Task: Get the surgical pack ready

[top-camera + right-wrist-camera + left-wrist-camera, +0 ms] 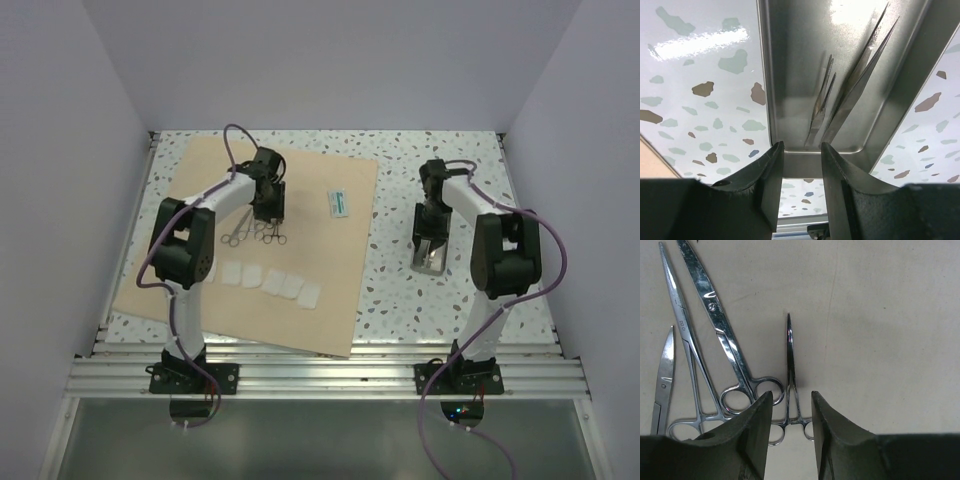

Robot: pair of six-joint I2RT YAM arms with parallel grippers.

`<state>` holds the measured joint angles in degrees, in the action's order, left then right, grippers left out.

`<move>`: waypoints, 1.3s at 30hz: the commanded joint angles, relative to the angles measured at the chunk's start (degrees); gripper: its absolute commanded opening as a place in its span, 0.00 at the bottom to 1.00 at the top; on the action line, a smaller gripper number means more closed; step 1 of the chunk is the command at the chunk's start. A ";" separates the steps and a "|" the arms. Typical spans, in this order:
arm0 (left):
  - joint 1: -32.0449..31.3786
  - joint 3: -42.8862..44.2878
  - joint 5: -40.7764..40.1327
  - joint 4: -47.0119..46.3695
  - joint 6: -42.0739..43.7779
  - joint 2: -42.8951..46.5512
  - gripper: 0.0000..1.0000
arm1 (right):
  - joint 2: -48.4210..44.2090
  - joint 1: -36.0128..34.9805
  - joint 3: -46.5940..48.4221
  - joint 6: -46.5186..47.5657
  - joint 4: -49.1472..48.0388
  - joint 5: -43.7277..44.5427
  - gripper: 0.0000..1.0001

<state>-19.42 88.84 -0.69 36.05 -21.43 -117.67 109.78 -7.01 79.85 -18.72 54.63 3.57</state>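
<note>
The tan wrap sheet point(310, 190) lies flat on the left half of the table. On it lie steel scissors point(715, 315), a long forceps point(682, 332), a second scissor blade point(664, 375) and a small forceps point(789, 352). My left gripper point(792, 397) hovers low over the small forceps, open, its fingers either side of the ring handles. A row of white gauze squares point(270, 282) sits nearer me on the sheet. The steel tray point(795, 50) stands on the speckled top at the right, with slim steel instruments point(850, 95) inside. My right gripper point(802, 146) is open just above its near end wall.
A small white and green packet point(339, 203) lies on the sheet to the right of the instruments. The sheet's right edge point(362, 260) runs between the two arms. Walls close the table at the back and both sides.
</note>
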 commanded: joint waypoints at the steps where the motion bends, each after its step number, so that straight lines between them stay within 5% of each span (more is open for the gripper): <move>1: -0.18 3.09 -1.68 -0.63 0.86 -1.86 0.40 | -4.12 0.06 2.24 1.05 2.58 0.12 0.39; 14: -1.58 4.94 -5.20 -0.63 0.78 -5.99 0.34 | -5.80 -0.03 1.01 1.93 2.76 -1.37 0.38; 24: -2.38 1.87 -8.19 -0.10 0.25 -6.26 0.20 | -6.06 -0.03 1.18 2.28 2.50 -2.34 0.37; 32: -2.47 0.20 -7.58 0.59 0.16 -0.12 0.00 | -6.94 -0.11 1.44 2.28 2.50 -3.13 0.37; 39: -2.55 -0.51 -5.29 1.12 -0.54 5.16 0.00 | -7.73 -0.11 1.45 2.37 2.15 -3.49 0.37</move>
<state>-21.78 88.25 -7.20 36.58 -21.87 -117.19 105.08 -7.01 80.03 -17.34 56.21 1.30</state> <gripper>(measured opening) 0.016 0.371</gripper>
